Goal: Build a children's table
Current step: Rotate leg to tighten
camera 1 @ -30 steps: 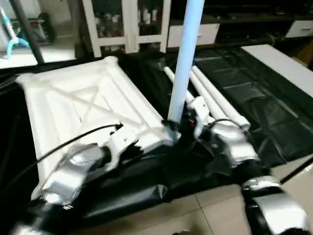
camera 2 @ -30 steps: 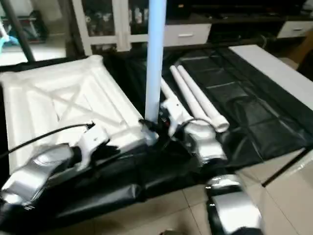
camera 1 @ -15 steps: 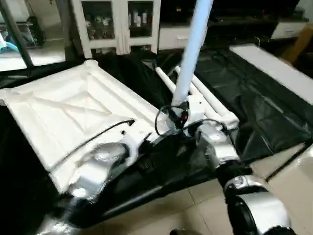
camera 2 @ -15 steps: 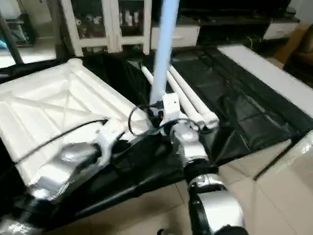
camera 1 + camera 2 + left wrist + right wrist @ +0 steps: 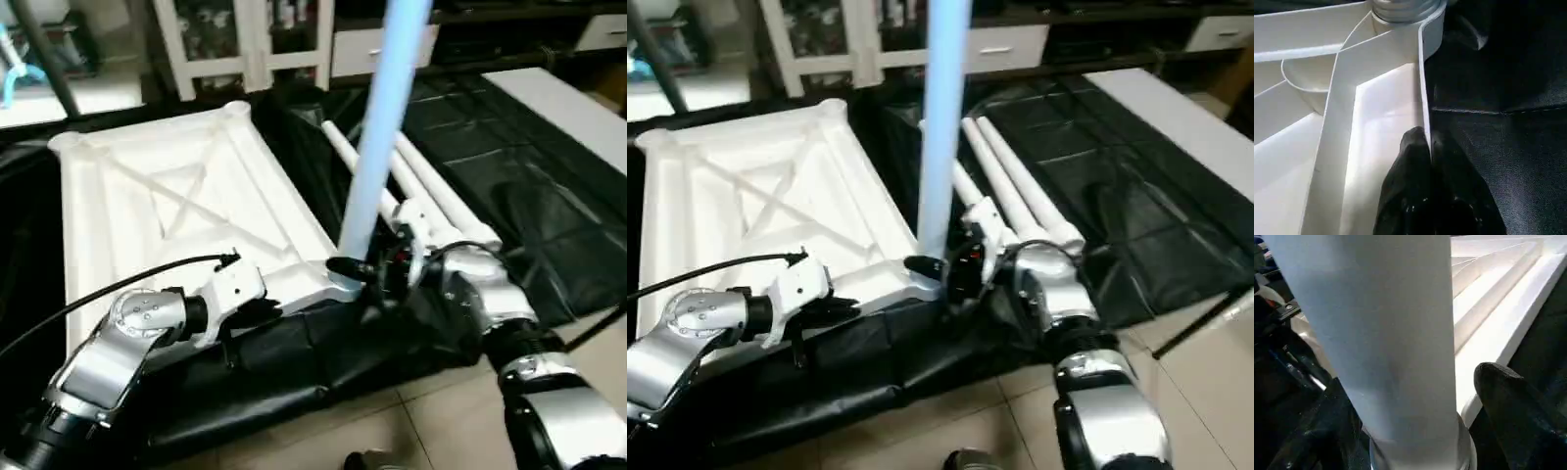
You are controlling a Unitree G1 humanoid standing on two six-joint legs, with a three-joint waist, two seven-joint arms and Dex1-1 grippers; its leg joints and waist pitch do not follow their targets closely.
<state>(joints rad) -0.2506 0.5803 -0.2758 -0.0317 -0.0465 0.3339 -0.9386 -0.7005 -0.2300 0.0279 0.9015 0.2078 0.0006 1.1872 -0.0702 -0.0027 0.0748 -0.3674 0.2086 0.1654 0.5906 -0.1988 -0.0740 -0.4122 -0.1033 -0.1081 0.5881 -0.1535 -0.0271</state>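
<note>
The white tabletop lies upside down on a black sheet, its X-shaped ribs facing up and a round socket at each corner. At the tabletop's near edge, left of the near right corner, the left gripper has its two black fingers pressed together over the thin rim wall, pinching the tabletop's edge; the silver left forearm reaches in from the near left, and a black cable arcs above it. One white leg stands upright in the tabletop's near right corner socket, tilted slightly, its top running out of the frame. The right gripper is at the foot of this leg, just right of the socket: its fingers stand spread on either side of the tube, and a gap shows between the nearer finger and the leg, so they flank it without squeezing. Right of the tabletop and behind the standing leg, more white legs lie side by side on the sheet, running away from the robot. Farther right, well apart from the tabletop, a flat white board rests on the sheet.
</note>
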